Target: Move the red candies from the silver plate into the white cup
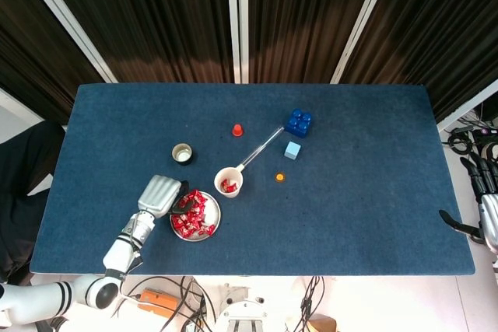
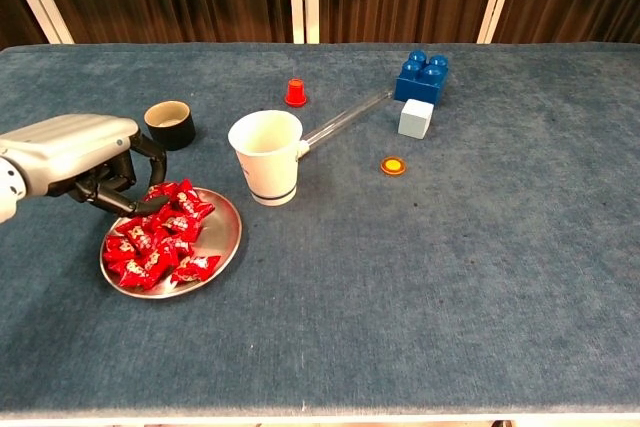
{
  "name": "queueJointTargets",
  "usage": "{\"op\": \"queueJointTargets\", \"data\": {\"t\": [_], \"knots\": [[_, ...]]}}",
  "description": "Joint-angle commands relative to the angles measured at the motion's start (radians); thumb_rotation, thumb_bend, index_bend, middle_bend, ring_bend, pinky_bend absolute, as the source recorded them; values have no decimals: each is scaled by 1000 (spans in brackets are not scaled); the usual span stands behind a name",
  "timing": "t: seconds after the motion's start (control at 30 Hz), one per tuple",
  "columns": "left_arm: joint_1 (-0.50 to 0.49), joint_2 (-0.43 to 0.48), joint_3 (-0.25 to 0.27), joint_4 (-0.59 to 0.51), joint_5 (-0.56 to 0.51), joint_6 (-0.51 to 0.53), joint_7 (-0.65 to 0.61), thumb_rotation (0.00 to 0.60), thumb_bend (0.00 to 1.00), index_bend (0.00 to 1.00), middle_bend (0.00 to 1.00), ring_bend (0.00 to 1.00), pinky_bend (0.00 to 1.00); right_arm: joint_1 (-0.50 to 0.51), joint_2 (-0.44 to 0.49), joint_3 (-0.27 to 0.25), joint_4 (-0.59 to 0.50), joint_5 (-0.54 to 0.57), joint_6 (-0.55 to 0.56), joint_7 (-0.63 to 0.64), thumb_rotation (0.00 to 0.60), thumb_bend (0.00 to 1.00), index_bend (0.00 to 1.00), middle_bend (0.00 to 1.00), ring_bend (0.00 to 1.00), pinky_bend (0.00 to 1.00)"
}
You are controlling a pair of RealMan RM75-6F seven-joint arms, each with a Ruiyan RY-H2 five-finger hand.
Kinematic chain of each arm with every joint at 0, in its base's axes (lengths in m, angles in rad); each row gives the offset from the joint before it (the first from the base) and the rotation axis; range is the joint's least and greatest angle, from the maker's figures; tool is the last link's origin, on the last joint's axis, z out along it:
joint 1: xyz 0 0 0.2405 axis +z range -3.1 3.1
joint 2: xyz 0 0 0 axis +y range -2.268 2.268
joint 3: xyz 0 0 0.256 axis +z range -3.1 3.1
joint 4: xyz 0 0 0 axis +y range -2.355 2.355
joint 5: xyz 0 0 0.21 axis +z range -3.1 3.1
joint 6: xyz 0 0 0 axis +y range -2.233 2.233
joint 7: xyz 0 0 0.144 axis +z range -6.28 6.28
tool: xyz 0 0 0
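Note:
Red wrapped candies [image 1: 194,214] [image 2: 155,239] are heaped on the silver plate [image 1: 215,223] [image 2: 226,243] near the table's front left. The white cup [image 1: 229,180] [image 2: 266,157] stands upright just beyond the plate's right side, and the head view shows a few red candies inside it. My left hand [image 1: 159,194] [image 2: 82,151] hovers at the plate's left rim, its dark fingers [image 2: 128,185] curled down onto the back-left candies. Whether a candy is pinched is hidden. My right hand [image 1: 484,201] hangs off the table's right edge, fingers apart and empty.
A small dark cup [image 1: 182,153] [image 2: 169,124] sits behind my left hand. Beyond the white cup lie a red cap [image 1: 237,130] [image 2: 295,93], a clear tube [image 1: 261,148] [image 2: 345,119], a blue brick [image 1: 299,122] [image 2: 420,77], a pale cube [image 1: 292,150] [image 2: 415,118] and an orange disc [image 1: 279,177] [image 2: 393,165].

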Motion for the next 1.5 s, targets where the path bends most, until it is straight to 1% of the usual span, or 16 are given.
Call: {"op": "queueJointTargets", "data": {"t": [0.03, 0.27, 0.4, 0.57, 0.67, 0.8, 0.93, 1.03, 1.17, 1.27, 1.37, 1.5], "knots": [[-2, 1, 2, 2, -2, -5, 2, 423, 349, 622, 964, 927, 861, 0, -1, 1, 0, 0, 1, 0, 600, 330, 0, 33, 0, 0], [8, 20, 7, -24, 31, 26, -4, 435, 357, 641, 964, 927, 861, 0, 0, 1, -1, 1, 2, -1, 600, 330, 0, 34, 0, 0], [22, 60, 0, -82, 76, 81, -15, 437, 356, 641, 964, 927, 861, -1, 0, 1, 0, -1, 5, 0, 600, 330, 0, 33, 0, 0], [26, 123, -40, -188, 165, 168, -60, 435, 353, 641, 964, 927, 861, -5, -2, 0, 0, 0, 10, -1, 600, 330, 0, 34, 0, 0], [-3, 140, -75, -233, 182, 153, -80, 439, 355, 641, 965, 927, 861, -6, -4, -1, 0, -1, 12, 0, 600, 330, 0, 33, 0, 0], [-66, 116, -126, -227, 139, 81, -73, 453, 355, 641, 964, 927, 861, -10, -4, -2, 1, 0, 15, 3, 600, 330, 0, 34, 0, 0], [-133, 54, -172, -159, 52, 5, -49, 455, 355, 641, 965, 928, 862, -15, -2, -2, 2, 6, 18, 5, 600, 330, 0, 33, 0, 0], [-167, 18, -182, -121, 1, -28, -12, 455, 351, 641, 964, 928, 861, -18, -1, -3, 4, 9, 17, 8, 600, 330, 0, 33, 0, 0], [-188, -7, -175, -99, -43, -45, 28, 452, 329, 633, 965, 927, 861, -20, -2, -1, 8, 16, 17, 14, 600, 330, 0, 34, 0, 0], [-191, -14, -165, -95, -52, -35, 47, 456, 280, 609, 964, 927, 861, -19, -4, -2, 11, 18, 11, 16, 600, 331, 0, 33, 0, 0], [-190, -22, -156, -93, -50, -30, 39, 461, 235, 578, 965, 926, 861, -16, -6, 0, 12, 19, 5, 15, 600, 330, 0, 33, 0, 0], [-187, -28, -146, -91, -39, -16, 19, 471, 138, 383, 952, 924, 861, -12, -9, 1, 12, 18, 1, 14, 600, 330, 0, 34, 0, 0]]}}
